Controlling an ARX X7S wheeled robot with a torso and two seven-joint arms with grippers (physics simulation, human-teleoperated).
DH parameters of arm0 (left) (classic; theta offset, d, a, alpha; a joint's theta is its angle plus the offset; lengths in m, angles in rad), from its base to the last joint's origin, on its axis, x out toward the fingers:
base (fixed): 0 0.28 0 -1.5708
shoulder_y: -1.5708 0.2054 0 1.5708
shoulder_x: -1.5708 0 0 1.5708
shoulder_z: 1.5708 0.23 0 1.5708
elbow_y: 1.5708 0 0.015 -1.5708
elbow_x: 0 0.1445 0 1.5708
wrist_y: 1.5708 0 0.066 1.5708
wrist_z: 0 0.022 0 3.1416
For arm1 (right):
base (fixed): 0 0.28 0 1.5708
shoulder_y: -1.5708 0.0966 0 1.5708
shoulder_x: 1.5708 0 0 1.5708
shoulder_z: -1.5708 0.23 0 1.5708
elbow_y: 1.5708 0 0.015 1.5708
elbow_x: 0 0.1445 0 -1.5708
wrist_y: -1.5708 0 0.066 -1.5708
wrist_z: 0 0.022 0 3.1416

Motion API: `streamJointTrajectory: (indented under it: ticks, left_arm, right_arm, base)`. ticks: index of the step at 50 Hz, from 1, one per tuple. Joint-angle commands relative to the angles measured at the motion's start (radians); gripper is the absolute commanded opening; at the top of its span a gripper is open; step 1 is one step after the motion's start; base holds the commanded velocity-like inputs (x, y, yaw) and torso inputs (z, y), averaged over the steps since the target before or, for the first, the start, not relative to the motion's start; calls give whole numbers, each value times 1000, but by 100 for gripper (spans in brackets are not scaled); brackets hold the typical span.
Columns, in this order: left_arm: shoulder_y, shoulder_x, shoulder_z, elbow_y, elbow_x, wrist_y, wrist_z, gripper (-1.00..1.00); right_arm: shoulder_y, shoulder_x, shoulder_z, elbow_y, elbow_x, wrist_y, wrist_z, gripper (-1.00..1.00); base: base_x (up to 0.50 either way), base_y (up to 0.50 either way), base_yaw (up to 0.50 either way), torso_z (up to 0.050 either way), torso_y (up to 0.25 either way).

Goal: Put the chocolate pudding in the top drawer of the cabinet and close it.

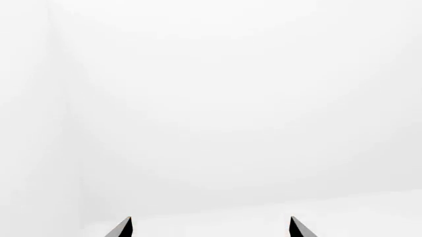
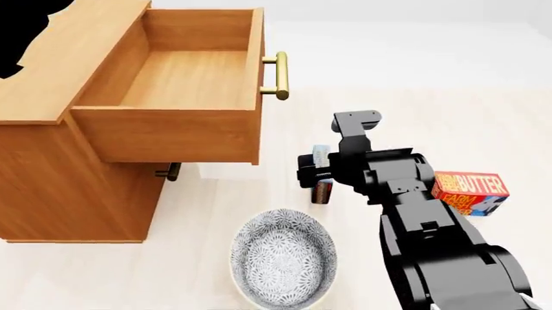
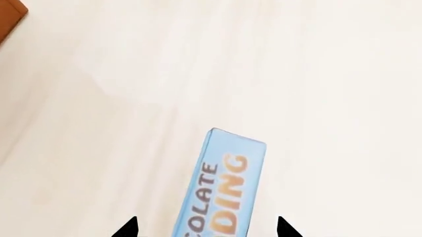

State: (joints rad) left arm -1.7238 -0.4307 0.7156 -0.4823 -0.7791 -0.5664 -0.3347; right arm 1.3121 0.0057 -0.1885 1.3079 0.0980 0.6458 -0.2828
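The chocolate pudding (image 3: pixel 224 187), a thin light blue box with orange and dark print, stands on edge on the pale floor between my right gripper's (image 3: pixel 206 227) spread jaws, with a gap on each side. In the head view the pudding (image 2: pixel 321 155) shows at my right gripper (image 2: pixel 315 173), below the drawer's front. The top drawer (image 2: pixel 172 135) of the wooden cabinet (image 2: pixel 52 174) is pulled fully out and holds nothing, its brass handle (image 2: pixel 276 75) toward the pudding. My left gripper (image 1: pixel 211 226) is open on nothing, facing a white wall.
A patterned grey bowl (image 2: pixel 283 258) sits on the floor in front of the cabinet. An orange-red butter box (image 2: pixel 470 190) lies to the right of my right arm. A lower drawer's brass handle (image 2: pixel 170 172) shows under the open drawer.
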Motion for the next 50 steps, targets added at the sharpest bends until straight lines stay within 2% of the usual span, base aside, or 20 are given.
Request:
streamJointTrajectory:
  ticks: [1,18,34,35,50]
  left_arm:
    - [-1,0,-1,-1,-1,-4,1,100]
    - [0,1,-5,-2,-5,-8,-2,100]
    - [1,2,-10,-2,-8,-6,-4,100]
    - [2,2,-10,-2,-8,-6,-4,100]
    - [3,3,-12,-1,-7,-4,-7,100]
  right_arm:
    - [0,0,-2,0,3,0,1,100]
    - [-1,-2,-21,0,23,0,4,100]
    - [-5,-1,-33,0,46,-5,11,100]
    - [-5,-1,-32,0,45,-5,13,-100]
    - [-16,-1,-27,0,44,-9,12,-100]
  base:
    - [0,0,0,0,-82]
    - [0,0,0,0,-79]
    - [0,0,0,0,-2]
    - [0,0,0,0,0]
    - [0,0,0,0,0]
